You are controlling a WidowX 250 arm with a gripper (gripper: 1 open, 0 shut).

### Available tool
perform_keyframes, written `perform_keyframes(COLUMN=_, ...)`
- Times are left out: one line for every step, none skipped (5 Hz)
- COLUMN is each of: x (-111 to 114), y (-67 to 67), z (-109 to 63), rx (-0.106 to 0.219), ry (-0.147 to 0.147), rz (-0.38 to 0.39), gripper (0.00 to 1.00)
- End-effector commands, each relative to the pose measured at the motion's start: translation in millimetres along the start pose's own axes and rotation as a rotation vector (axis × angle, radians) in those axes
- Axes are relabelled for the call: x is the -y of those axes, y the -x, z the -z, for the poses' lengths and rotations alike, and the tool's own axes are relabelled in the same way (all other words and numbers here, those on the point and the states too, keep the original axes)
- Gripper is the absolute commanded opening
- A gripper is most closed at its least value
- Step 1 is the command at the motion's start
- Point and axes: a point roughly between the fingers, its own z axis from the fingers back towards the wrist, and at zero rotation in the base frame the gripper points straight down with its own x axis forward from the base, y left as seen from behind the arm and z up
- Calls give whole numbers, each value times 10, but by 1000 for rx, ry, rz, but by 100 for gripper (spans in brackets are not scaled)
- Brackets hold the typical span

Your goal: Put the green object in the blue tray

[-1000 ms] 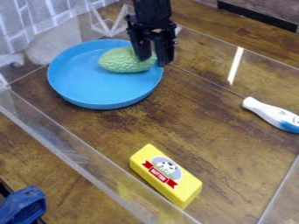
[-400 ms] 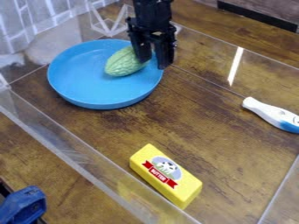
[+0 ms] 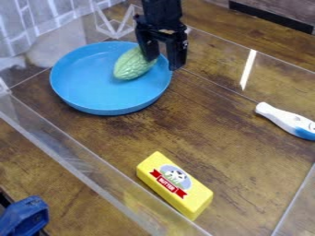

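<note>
Since a second ago, the green object (image 3: 132,64) has swung round within the blue tray (image 3: 96,100): it lay more nearly crosswise in the picture then, and now it slants, its lower end toward the left and its upper end toward the gripper (image 3: 164,53). The dark fingers have also spread and shifted slightly, while the tray has kept its place. Pale green and bumpy, the object rests inside the round, bright-blue dish, on the far right part of its floor, near the raised rim. The gripper reaches down from the top of the view at that same edge, one finger close beside the object's upper end and the other over the wooden table (image 3: 185,120), to the right of the dish. Its fingers look released, parted from each other and clasping nothing, though they are small and dark here, so whether one of them still brushes the object is hard to tell. Nearer the camera, a yellow block (image 3: 175,184) with a red-and-white label lies aslant on the wood, well apart from the dish. A white bottle (image 3: 286,120) with blue markings lies at the right edge, and a blue item (image 3: 24,217) shows at the lower left corner.
</note>
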Motion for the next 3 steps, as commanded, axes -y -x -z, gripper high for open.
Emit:
perform_keyframes(x=-22, y=-155, z=-217, rx=70, ry=-37, rz=29, gripper=100)
perform_keyframes(x=-49, y=-159, z=-220, rx=73, ry=-45, rz=34, gripper=100)
perform_keyframes(x=-75, y=-157, z=-208, rx=73, ry=-51, rz=37, gripper=100)
